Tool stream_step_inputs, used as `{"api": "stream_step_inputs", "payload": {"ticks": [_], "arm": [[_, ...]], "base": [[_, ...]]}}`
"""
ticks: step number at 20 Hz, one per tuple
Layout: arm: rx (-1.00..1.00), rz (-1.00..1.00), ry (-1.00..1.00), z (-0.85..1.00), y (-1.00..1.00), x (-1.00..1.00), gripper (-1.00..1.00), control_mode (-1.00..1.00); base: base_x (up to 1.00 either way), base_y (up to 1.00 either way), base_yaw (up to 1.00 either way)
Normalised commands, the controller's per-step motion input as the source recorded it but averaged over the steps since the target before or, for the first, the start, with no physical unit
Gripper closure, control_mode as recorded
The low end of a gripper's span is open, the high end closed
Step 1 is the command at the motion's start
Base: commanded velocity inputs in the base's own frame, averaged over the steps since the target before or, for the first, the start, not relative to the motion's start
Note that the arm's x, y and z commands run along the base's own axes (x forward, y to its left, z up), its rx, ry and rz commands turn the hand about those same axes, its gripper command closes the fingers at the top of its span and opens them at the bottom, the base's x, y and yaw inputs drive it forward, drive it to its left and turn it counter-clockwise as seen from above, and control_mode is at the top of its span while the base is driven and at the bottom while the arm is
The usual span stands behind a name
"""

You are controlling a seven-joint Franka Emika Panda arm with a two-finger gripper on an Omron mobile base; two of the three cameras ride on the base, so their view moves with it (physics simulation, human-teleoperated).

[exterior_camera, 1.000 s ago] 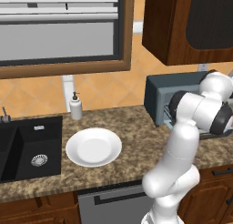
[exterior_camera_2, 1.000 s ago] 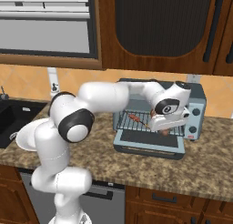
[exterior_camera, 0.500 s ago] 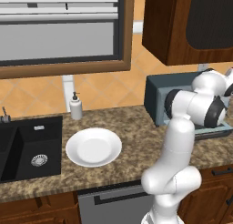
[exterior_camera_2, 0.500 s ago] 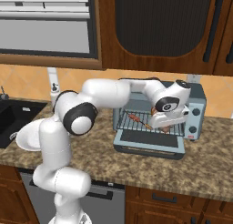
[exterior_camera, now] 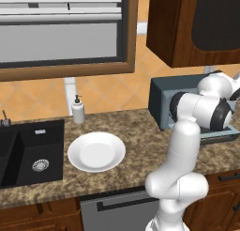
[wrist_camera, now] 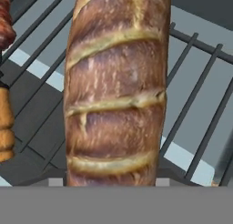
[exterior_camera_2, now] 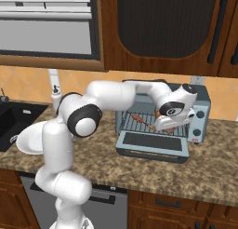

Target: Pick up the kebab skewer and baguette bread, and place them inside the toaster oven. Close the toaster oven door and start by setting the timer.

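The blue-grey toaster oven stands on the counter with its door folded down flat. The kebab skewer lies on the wire rack inside; its red and orange chunks show at the hand view's left edge. My gripper reaches into the oven mouth, right of the skewer, shut on the baguette bread. The golden-brown scored loaf hangs just above the rack bars. The fingertips show on both sides of the loaf.
A white plate sits on the granite counter left of the arm, beside the black sink. A soap dispenser stands behind it. Two round knobs are at the oven's right. Dark wall cabinets hang above.
The arm has shifted a little at the elbow. The hand stays at the oven mouth with the bread in it, slightly further in.
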Motion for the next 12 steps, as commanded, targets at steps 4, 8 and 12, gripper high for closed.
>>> {"api": "stream_step_inputs", "payload": {"ticks": [4,8,12], "arm": [[0.0,0.0,-0.06,-0.01,0.0,0.0,-1.0,-1.0],[0.0,0.0,-0.04,0.04,0.0,-0.03,-1.0,-1.0],[0.0,-0.01,-0.01,0.11,0.03,-0.07,-1.0,-1.0]], "base": [[0.0,0.0,0.0],[0.0,0.0,0.0],[0.0,0.0,0.0]]}}
